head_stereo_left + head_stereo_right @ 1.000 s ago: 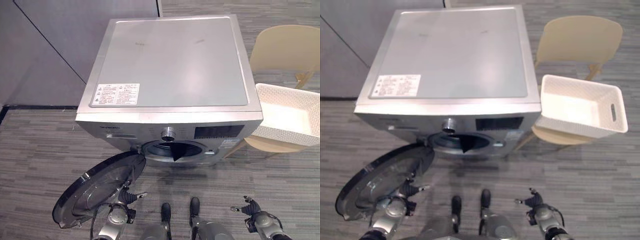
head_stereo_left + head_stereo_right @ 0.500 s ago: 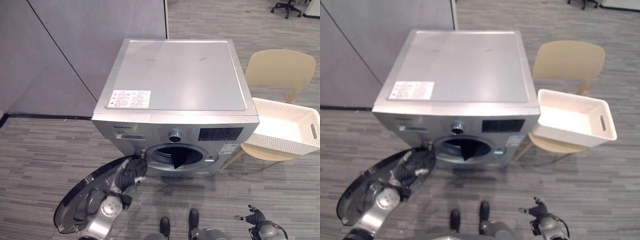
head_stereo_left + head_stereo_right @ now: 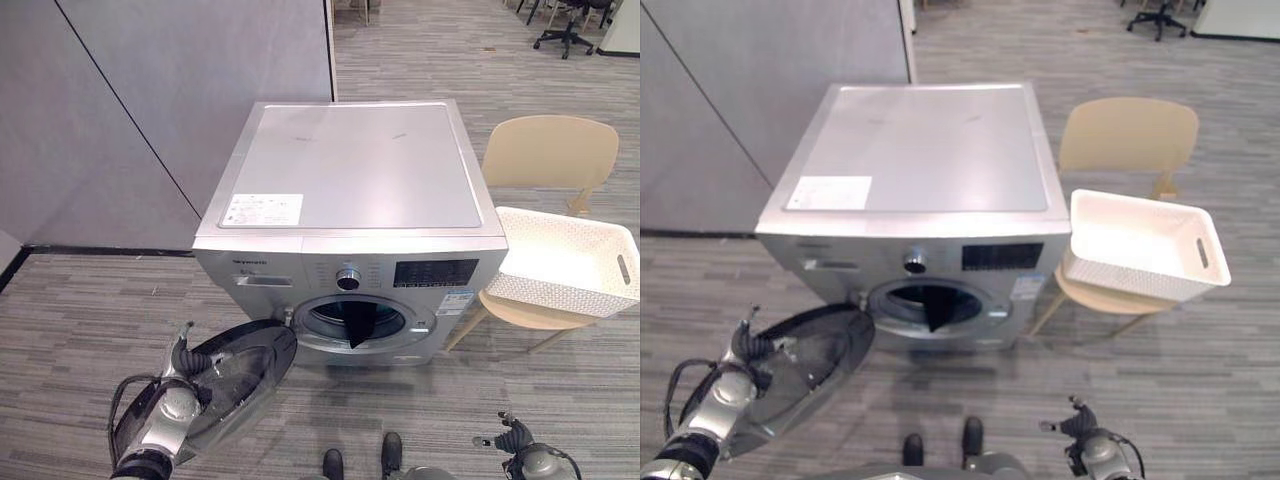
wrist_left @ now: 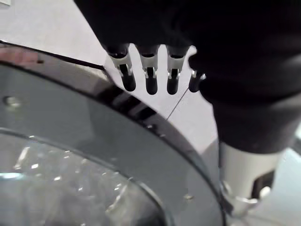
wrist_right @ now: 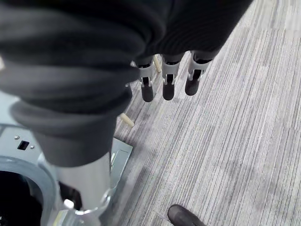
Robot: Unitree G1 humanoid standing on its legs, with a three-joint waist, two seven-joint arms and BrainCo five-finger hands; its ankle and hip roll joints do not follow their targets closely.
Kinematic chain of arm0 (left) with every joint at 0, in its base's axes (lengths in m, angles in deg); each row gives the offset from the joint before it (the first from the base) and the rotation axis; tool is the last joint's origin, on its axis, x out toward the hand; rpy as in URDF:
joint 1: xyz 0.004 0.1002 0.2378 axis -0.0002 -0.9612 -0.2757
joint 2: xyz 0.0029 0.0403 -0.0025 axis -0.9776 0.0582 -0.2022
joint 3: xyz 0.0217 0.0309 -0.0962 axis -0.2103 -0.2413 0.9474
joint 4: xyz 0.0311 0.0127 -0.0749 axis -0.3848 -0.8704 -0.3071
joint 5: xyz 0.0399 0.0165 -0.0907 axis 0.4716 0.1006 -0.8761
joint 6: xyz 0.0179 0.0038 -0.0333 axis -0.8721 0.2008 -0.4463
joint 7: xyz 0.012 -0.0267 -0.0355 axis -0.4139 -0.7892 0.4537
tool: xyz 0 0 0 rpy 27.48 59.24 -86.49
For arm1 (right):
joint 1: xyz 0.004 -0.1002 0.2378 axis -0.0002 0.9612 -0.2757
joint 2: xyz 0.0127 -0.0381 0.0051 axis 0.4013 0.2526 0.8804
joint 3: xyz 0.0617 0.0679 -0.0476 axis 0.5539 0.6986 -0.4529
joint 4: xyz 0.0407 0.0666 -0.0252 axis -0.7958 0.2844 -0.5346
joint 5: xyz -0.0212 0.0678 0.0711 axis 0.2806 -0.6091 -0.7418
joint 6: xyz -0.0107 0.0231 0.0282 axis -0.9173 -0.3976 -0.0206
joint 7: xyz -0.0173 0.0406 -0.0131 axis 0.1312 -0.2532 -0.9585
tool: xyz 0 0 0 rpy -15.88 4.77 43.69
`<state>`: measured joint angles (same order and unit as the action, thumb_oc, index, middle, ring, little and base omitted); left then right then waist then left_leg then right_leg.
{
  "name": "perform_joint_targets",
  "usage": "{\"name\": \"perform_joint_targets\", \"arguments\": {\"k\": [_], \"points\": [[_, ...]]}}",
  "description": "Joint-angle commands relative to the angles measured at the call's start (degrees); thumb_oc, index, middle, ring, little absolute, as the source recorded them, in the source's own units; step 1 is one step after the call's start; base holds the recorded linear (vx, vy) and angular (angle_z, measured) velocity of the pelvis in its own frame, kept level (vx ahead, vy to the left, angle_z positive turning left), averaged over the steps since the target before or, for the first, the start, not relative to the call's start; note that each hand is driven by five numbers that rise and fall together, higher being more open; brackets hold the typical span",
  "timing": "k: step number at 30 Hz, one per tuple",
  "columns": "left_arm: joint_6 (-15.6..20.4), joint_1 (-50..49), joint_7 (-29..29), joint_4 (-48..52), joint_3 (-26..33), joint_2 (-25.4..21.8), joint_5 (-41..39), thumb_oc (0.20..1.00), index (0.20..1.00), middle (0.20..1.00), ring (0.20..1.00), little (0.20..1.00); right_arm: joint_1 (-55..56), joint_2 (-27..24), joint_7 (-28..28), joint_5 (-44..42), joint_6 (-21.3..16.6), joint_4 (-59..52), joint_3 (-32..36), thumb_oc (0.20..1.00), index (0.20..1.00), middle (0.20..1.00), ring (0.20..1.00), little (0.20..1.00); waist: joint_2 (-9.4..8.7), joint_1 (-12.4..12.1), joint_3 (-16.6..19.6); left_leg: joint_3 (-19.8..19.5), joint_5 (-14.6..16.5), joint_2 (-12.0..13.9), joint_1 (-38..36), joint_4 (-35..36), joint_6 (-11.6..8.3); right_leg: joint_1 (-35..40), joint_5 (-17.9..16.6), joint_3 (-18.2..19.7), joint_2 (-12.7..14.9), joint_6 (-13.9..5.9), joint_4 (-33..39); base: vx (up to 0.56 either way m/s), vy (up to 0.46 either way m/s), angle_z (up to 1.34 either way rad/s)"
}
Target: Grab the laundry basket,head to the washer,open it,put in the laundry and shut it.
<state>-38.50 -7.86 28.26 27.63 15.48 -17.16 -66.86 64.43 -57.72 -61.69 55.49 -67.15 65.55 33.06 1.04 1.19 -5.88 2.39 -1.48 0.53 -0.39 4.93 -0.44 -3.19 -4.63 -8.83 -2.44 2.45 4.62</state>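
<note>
The silver front-loading washer (image 3: pixel 350 165) stands ahead with its round door (image 3: pixel 235 375) swung partly out to the left. A dark cloth (image 3: pixel 358 322) hangs from the drum opening. My left hand (image 3: pixel 172 400) is at the door's outer left side. In the left wrist view its straight fingers (image 4: pixel 149 77) reach past the door's dark rim (image 4: pixel 117 136). My right hand (image 3: pixel 520 455) hangs low at the right, its fingers (image 5: pixel 168 80) straight over the floor and holding nothing. The white laundry basket (image 3: pixel 560 262) rests on a beige chair (image 3: pixel 548 150) right of the washer, with no laundry visible in it.
A grey partition wall (image 3: pixel 150 90) runs behind and to the left of the washer. Striped grey carpet (image 3: pixel 80 310) lies in front of the machine. An office chair (image 3: pixel 565 20) stands far back at the right.
The camera has risen and drawn back. My left hand has moved from the door's inner face near the hinge to its outer left side, and the door has swung a little towards the washer.
</note>
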Motion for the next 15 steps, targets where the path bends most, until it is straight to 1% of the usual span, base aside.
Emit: {"name": "perform_joint_targets", "arguments": {"k": [1,2,4,5,6,7,9,10,11,12,13,14,15], "points": [[0.81,4.14,-0.24,-3.25,-0.76,-3.85,1.73,1.000,1.000,1.000,1.000,1.000,-2.62,-1.08,-0.30,0.65,-0.46,1.22,-2.45,1.000,1.000,1.000,1.000,1.000,-2.93,-0.78,0.58,0.00,2.34,-2.33,2.42,-0.26,0.17,0.06,7.26,4.22,2.46,-8.91,-4.41,-0.07,0.044,-0.11],[0.83,4.18,-0.23,-3.28,-0.78,-3.85,1.73,1.000,1.000,1.000,1.000,1.000,-2.63,-1.08,-0.30,0.65,-0.46,1.23,-2.43,1.000,1.000,1.000,1.000,1.000,-2.94,-0.83,0.63,0.04,2.35,-2.32,2.49,-0.28,0.18,-0.07,7.31,4.26,2.46,-8.91,-4.53,-0.06,0.029,-0.19],[0.50,4.16,-0.42,-4.34,-1.30,-4.33,2.53,1.000,1.000,1.000,1.000,1.000,-3.23,-1.47,-0.37,0.58,-0.39,1.01,-2.59,1.000,1.000,1.000,1.000,1.000,-3.03,-0.86,-0.46,0.20,2.66,-2.02,3.96,-1.95,0.75,-3.44,7.51,4.87,2.32,-9.25,-9.61,-0.15,0.034,-0.38],[0.26,5.97,-0.42,-6.17,-2.57,-5.02,2.72,1.000,1.000,1.000,1.000,1.000,-3.87,-1.82,-0.32,-0.25,-0.45,0.25,-2.34,1.000,1.000,1.000,1.000,1.000,-2.88,-0.03,-2.48,-0.94,2.79,-1.65,7.97,-5.85,1.19,-9.10,8.09,8.31,1.35,-10.57,-17.86,-0.23,0.021,-0.44],[0.26,6.60,-0.41,-6.54,-2.95,-4.84,3.00,1.000,1.000,1.000,1.000,1.000,-3.78,-1.88,-0.33,-0.57,-0.46,-0.10,-2.04,1.000,1.000,1.000,1.000,1.000,-2.65,0.32,-2.93,-1.53,2.72,-1.73,9.08,-6.68,1.19,-10.16,8.42,10.10,1.08,-10.94,-19.32,-0.23,-0.025,-0.28],[0.08,7.52,-0.21,-7.29,-3.41,-4.54,3.20,1.000,1.000,1.000,1.000,1.000,-3.77,-1.86,-0.26,-0.76,-0.46,-0.16,-1.77,1.000,1.000,1.000,1.000,1.000,-2.40,0.50,-3.22,-2.03,2.61,-1.65,10.19,-7.44,1.07,-10.30,8.70,11.40,1.83,-10.80,-19.34,-0.10,-0.083,0.26],[-0.03,9.61,-0.09,-9.08,-5.07,-3.66,3.40,1.000,1.000,1.000,1.000,1.000,-3.31,-1.62,-0.12,-1.16,-0.42,0.53,-1.40,1.000,1.000,1.000,1.000,1.000,-1.95,1.20,-3.57,-3.32,1.91,-1.39,11.14,-7.31,0.60,-9.68,8.98,15.00,2.80,-9.27,-19.19,-0.08,-0.131,0.81],[0.11,10.20,-0.10,-9.27,-5.76,-3.17,3.65,1.000,1.000,1.000,1.000,1.000,-2.83,-1.46,0.08,-1.26,-0.51,0.90,-1.22,1.000,1.000,1.000,1.000,1.000,-2.01,1.48,-3.21,-3.95,1.60,-1.58,11.49,-7.05,0.29,-8.37,9.10,16.86,2.63,-9.11,-17.60,-0.12,-0.215,1.01],[0.25,10.14,0.33,-8.64,-5.24,-2.30,2.18,1.000,1.000,1.000,1.000,1.000,-4.41,-1.55,0.26,-0.36,-0.02,2.01,-2.16,1.000,1.000,1.000,1.000,1.000,-2.09,0.27,-3.18,-3.60,0.65,-1.05,12.43,-6.22,-0.72,-6.50,8.29,14.01,4.63,-9.29,-12.52,-0.11,-0.172,0.81],[0.25,10.13,0.33,-8.63,-5.23,-2.30,2.18,1.000,1.000,1.000,1.000,1.000,-4.43,-1.54,0.27,-0.36,-0.03,2.03,-2.17,1.000,1.000,1.000,1.000,1.000,-2.08,0.36,-3.25,-3.68,0.64,-1.08,12.35,-6.20,-0.71,-6.31,8.23,13.92,4.66,-9.30,-12.34,-0.14,-0.203,0.51],[0.28,9.92,0.10,-8.08,-5.43,-2.07,1.83,1.000,1.000,1.000,1.000,1.000,-4.71,-1.43,0.41,-0.33,0.12,1.94,-2.40,1.000,1.000,1.000,1.000,1.000,-2.28,-0.22,-3.05,-3.96,-0.32,-0.94,13.05,-5.70,-1.01,-5.69,8.36,12.61,5.02,-9.05,-9.92,-0.11,-0.175,-0.02],[0.17,9.83,0.15,-7.83,-5.51,-1.80,1.59,1.000,1.000,1.000,1.000,1.000,-5.05,-1.46,0.55,-0.43,0.04,1.51,-2.64,1.000,1.000,1.000,1.000,1.000,-2.38,-0.53,-2.78,-4.56,-1.86,-0.63,13.84,-5.14,-1.69,-5.05,8.58,12.66,4.58,-8.78,-7.86,-0.19,-0.316,0.03],[0.13,9.45,-0.29,-7.63,-5.18,-0.92,0.84,1.000,1.000,1.000,1.000,1.000,-5.45,-1.93,0.54,-0.24,0.19,1.07,-3.05,1.000,1.000,1.000,1.000,1.000,-2.17,-1.03,-2.35,-5.00,-4.17,-0.26,14.95,-3.59,-3.13,-4.42,8.26,12.25,3.75,-8.16,-4.56,-0.14,-0.241,0.31]]}}
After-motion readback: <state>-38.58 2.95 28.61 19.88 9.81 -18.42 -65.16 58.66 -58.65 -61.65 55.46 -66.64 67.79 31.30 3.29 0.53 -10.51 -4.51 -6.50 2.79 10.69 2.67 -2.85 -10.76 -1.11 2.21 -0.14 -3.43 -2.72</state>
